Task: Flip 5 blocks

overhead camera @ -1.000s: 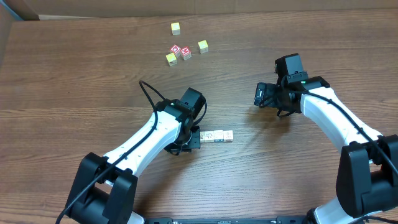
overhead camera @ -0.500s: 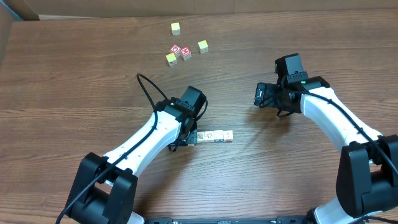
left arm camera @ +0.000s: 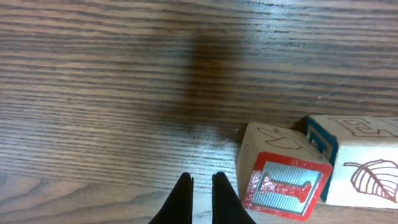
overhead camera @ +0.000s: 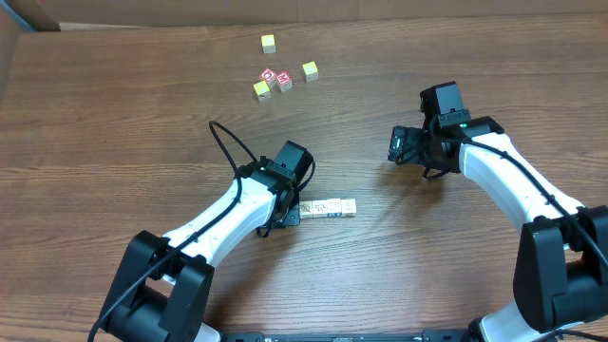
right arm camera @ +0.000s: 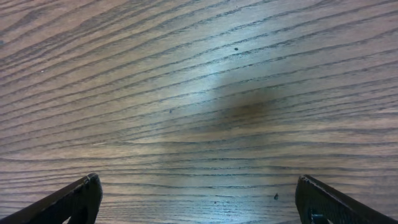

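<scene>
A short row of several pale blocks [overhead camera: 328,207] lies on the table's middle. My left gripper [overhead camera: 289,215] sits low at the row's left end, shut and holding nothing. In the left wrist view its gripper [left arm camera: 201,184] has dark tips almost touching above bare wood. Just right of them stands a block with a red-bordered white face [left arm camera: 283,186]. Against that block leans a pale block with a leaf drawing and a blue edge [left arm camera: 360,163]. My right gripper [overhead camera: 399,145] hangs open over bare wood at the right. In its wrist view the right gripper [right arm camera: 199,200] has nothing between its fingers.
At the back of the table lie yellow-faced cubes [overhead camera: 269,43], [overhead camera: 310,70], [overhead camera: 261,89] and a pair of red-faced cubes [overhead camera: 276,79]. A black cable [overhead camera: 228,147] loops off the left arm. A brown box edge [overhead camera: 19,19] stands at the far left corner.
The left arm has shifted slightly to the left, uncovering the row's left end. The blocks and the right arm have not moved.
</scene>
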